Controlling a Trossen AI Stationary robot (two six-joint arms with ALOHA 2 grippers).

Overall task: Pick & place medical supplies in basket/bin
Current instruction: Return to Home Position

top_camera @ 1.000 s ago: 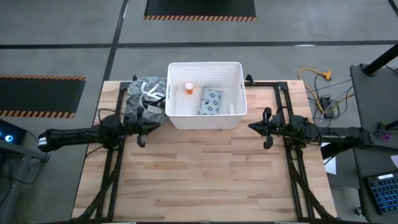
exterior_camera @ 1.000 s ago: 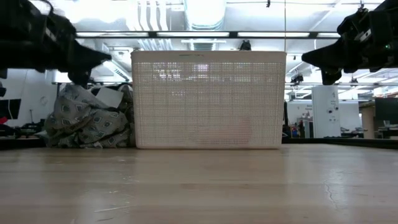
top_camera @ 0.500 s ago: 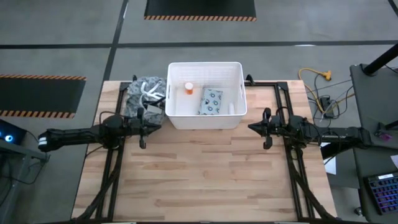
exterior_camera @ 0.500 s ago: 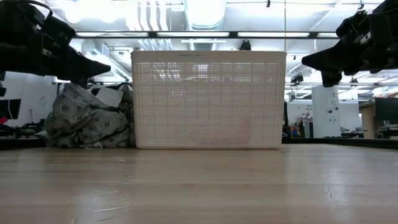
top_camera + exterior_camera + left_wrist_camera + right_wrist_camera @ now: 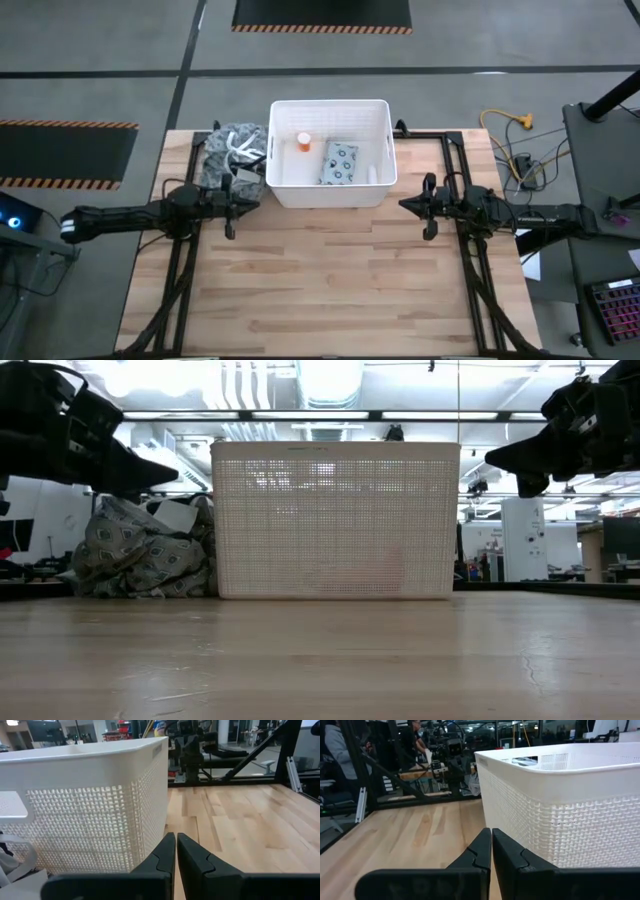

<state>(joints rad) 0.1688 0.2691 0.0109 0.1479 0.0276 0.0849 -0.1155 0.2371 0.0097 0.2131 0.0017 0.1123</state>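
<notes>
The white ribbed tub point(image 5: 330, 185) stands at the middle of the table's far half, its base on the wood. Inside it lie a white-capped orange vial point(image 5: 303, 142), a pale packet with ring marks point(image 5: 340, 163) and a small white piece point(image 5: 372, 173); I make out no separate orange piece. My left gripper point(image 5: 257, 203) hovers shut just off the tub's near left corner, above the table point(image 5: 185, 475), point(image 5: 176, 837). My right gripper point(image 5: 403, 204) hovers shut off the near right corner point(image 5: 490, 457), point(image 5: 491, 831). Neither holds anything.
A grey and white heap of cloth and cords point(image 5: 232, 152) lies against the tub's left wall point(image 5: 140, 555). Black frame rails run along both table sides point(image 5: 470, 270). Bare wood fills the near half point(image 5: 320, 290). A yellow cable point(image 5: 510, 122) lies off the table's far right.
My left gripper has sunk a little, staying shut. The right arm and the things in the tub have kept still.
</notes>
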